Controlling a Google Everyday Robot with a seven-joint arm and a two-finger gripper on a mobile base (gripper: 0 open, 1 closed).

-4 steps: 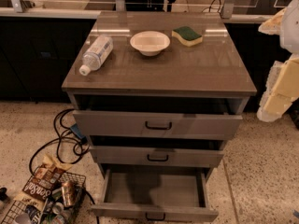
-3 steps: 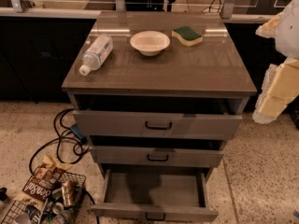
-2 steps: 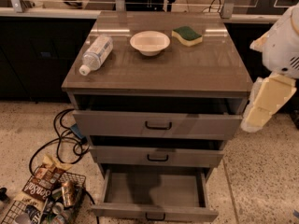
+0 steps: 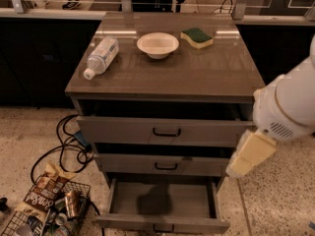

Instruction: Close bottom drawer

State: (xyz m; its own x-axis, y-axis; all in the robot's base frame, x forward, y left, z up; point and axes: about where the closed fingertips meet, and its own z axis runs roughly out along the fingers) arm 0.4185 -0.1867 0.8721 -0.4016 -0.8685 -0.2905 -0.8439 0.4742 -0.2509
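Observation:
The bottom drawer (image 4: 162, 223) of the grey cabinet (image 4: 167, 77) is pulled far out. Its flat grey front with a small black handle (image 4: 163, 228) is at the frame's lower edge, and its shallow tray (image 4: 162, 200) looks empty. The arm's white body (image 4: 288, 107) comes in from the right. My cream-coloured gripper (image 4: 248, 155) hangs below it, beside the cabinet's right side at the height of the middle drawer (image 4: 165, 165), above and to the right of the bottom drawer. It is apart from the bottom drawer and holds nothing that I can see.
The top drawer (image 4: 166, 131) and middle drawer stand slightly out. On the cabinet top lie a water bottle (image 4: 101, 55), a white bowl (image 4: 157, 44) and a green-yellow sponge (image 4: 197, 37). On the floor at left are black cables (image 4: 64, 149) and a wire basket (image 4: 49, 213) of cans and snack bags.
The arm has swung in from the right edge, left and down, bringing the gripper beside the cabinet's right side. The drawers have not moved.

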